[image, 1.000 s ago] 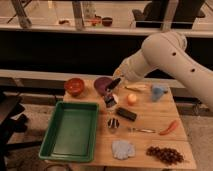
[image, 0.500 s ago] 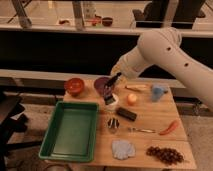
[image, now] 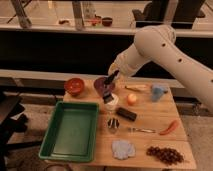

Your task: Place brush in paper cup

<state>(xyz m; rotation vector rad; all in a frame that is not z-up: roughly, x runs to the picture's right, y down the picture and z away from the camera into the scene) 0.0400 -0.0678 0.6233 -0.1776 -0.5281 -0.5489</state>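
The brush (image: 108, 96) hangs from my gripper (image: 112, 78), slim dark handle up and squarish black head down. Its head is at the rim of the white paper cup (image: 113, 104), on the cup's left side. The cup stands upright near the middle of the wooden table (image: 150, 142). My gripper is shut on the brush's handle, above the cup and in front of a purple bowl (image: 101, 83). The white arm reaches in from the upper right.
A green tray (image: 70, 131) fills the table's left side, with a red bowl (image: 75, 86) behind it. Around the cup lie an orange (image: 131, 99), a black block (image: 126, 114), a metal cup (image: 113, 124), a silvery utensil (image: 142, 130), a red chili (image: 170, 127), grapes (image: 163, 155), and a blue-grey cloth (image: 122, 149).
My gripper has moved slightly left with the brush, keeping the brush's head at the cup's rim.
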